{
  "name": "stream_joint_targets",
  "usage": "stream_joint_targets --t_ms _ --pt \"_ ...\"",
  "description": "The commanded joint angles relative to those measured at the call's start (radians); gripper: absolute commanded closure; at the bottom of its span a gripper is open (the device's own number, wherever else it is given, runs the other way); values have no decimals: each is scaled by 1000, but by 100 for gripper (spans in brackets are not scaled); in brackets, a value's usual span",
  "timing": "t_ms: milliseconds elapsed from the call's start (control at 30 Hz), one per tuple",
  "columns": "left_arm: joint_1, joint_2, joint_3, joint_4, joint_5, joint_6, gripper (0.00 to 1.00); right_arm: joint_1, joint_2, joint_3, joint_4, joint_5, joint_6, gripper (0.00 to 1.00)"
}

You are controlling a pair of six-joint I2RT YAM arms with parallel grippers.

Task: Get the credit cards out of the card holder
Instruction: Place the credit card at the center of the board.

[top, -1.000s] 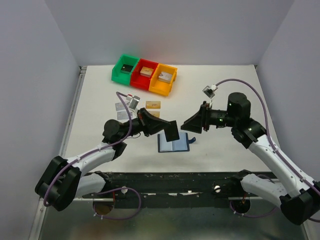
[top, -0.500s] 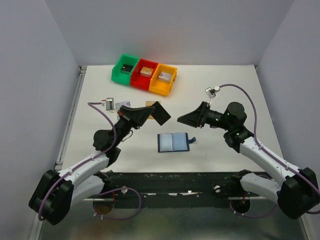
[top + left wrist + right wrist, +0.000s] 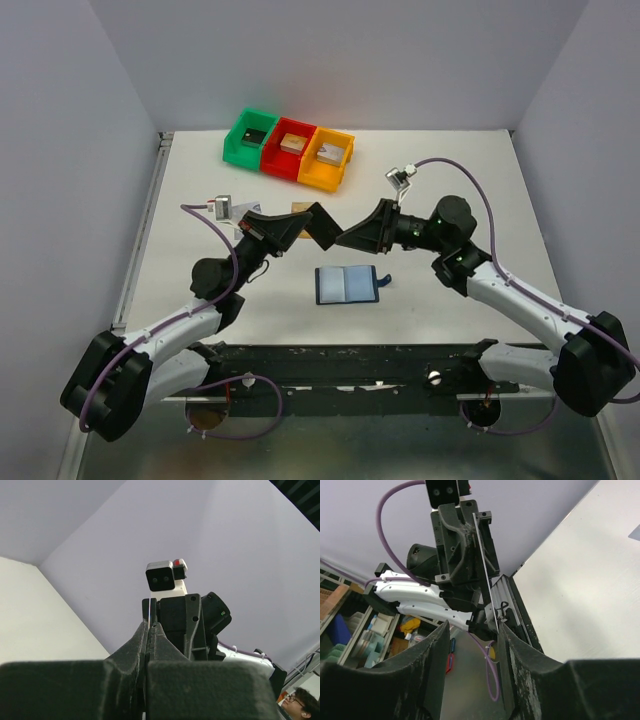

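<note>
Card holder in dark navy blue, a booklet-style wallet [image 3: 346, 285], lies open and flat on the white counter [image 3: 450, 180], between the two arms and nearer their bases. Its greyish inner pockets face up and its small strap tab [image 3: 385, 279] sticks out on the right side.

Above the counter, and farther back than the card holder, a thin black rectangular credit card [image 3: 322, 226] is held in the air. The left tool [image 3: 306, 222] is closed tight on one end of it. In the left wrist view the two fingers meet with only the card's thin edge between them, and the free end stands out beyond the fingertips.

The right tool [image 3: 345, 240] points at the left one from the other side, tip to tip. Its jaws stand apart. In the right wrist view the black card shows edge-on, with its free end reaching toward the gap between the right fingers [image 3: 436, 652]. Whether either finger touches the card cannot be told.

A tan-gold flat credit card [image 3: 303, 207] lies on the counter just behind the left tool, partly hidden by it.

At the back of the counter three plastic bins stand touching in a row: green [image 3: 240, 150], red [image 3: 281, 163] and orange [image 3: 320, 178]. Each holds a small object.
</note>
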Motion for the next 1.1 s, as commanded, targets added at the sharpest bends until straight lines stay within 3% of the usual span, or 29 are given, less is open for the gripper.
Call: stream_joint_targets --t_ms 0,133,233,433,467,500,533,600,733,867,967,1067 --pt "-8 5 1 76 -24 -8 100 8 24 26 -12 16 -23 51" --pt "-11 10 -1 81 -24 -8 100 8 36 26 -11 21 -21 54" --pt "-14 20 -2 96 -22 -13 100 8 53 27 12 17 -9 63" --pt "-22 37 2 105 -3 -16 100 8 67 26 60 0 5 98" --pt "-23 36 4 101 8 -13 100 8 63 29 55 -3 0 100" --pt "-22 28 5 81 17 -3 89 8 54 27 35 0 -13 100" --pt "-15 11 2 52 17 15 63 3 42 35 -7 6 -38 100" --pt "12 -83 -10 -130 -18 49 1 -10 8 76 -208 30 -130 100" --pt "128 -349 33 -705 -111 156 1 -96 13 229 -654 73 -360 100" --pt "210 -428 152 -1112 -159 268 1 -127 192 465 -1110 203 -616 100" --pt "221 -391 218 -1279 -135 319 1 -129 380 657 -1294 277 -736 100" --pt "224 -368 206 -1283 -55 311 1 -148 565 829 -1446 280 -809 100"
